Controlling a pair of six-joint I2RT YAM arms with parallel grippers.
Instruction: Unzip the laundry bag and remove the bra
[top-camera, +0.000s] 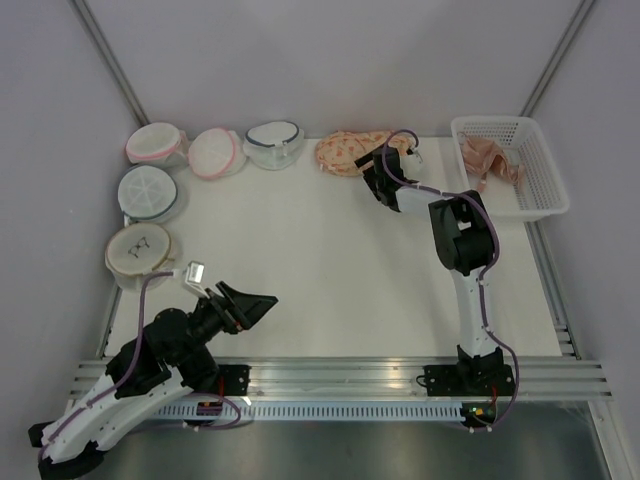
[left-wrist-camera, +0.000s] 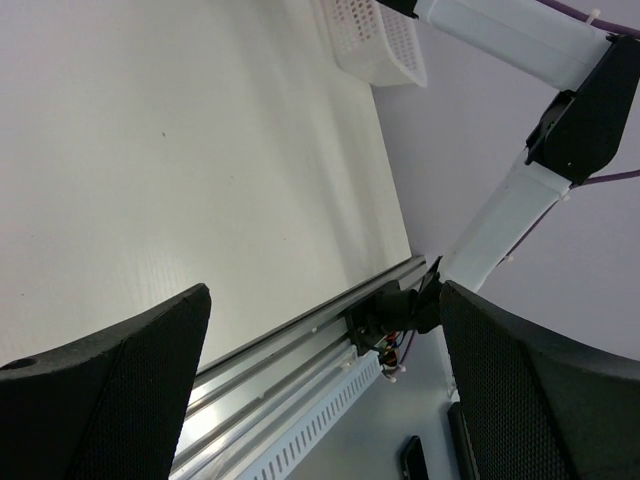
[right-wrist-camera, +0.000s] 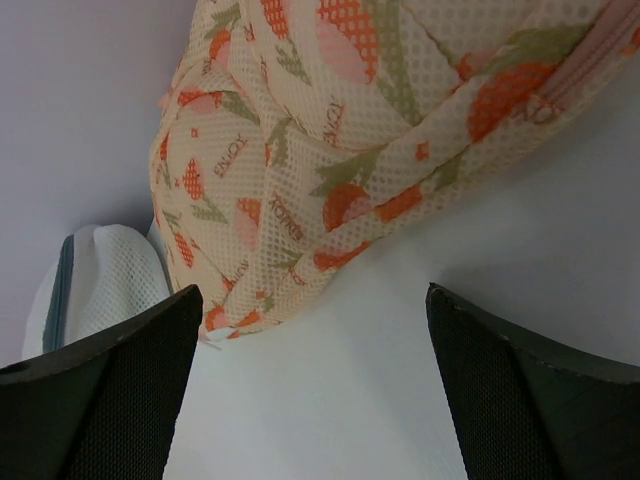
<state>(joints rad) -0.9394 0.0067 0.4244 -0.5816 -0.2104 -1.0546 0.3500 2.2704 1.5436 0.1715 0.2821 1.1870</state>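
The laundry bag (top-camera: 345, 152) is cream-peach mesh with orange print and lies at the far edge of the table, right of centre. My right gripper (top-camera: 378, 172) is open just in front of its right end. In the right wrist view the bag (right-wrist-camera: 330, 140) fills the upper part, its pink zip edge (right-wrist-camera: 585, 70) at top right, and my right gripper (right-wrist-camera: 310, 400) stands wide open over bare table below it. My left gripper (top-camera: 255, 305) is open and empty near the front left, well away from the bag; the left wrist view (left-wrist-camera: 320, 400) shows it too. The bra is in the white basket.
Several round white mesh bags with coloured rims (top-camera: 148, 190) line the far left. A white basket (top-camera: 540, 160) at the far right holds a peach-pink garment (top-camera: 488, 160). A white mesh bag (right-wrist-camera: 95, 285) lies left of the printed bag. The metal rail (top-camera: 340, 375) runs along the near edge.
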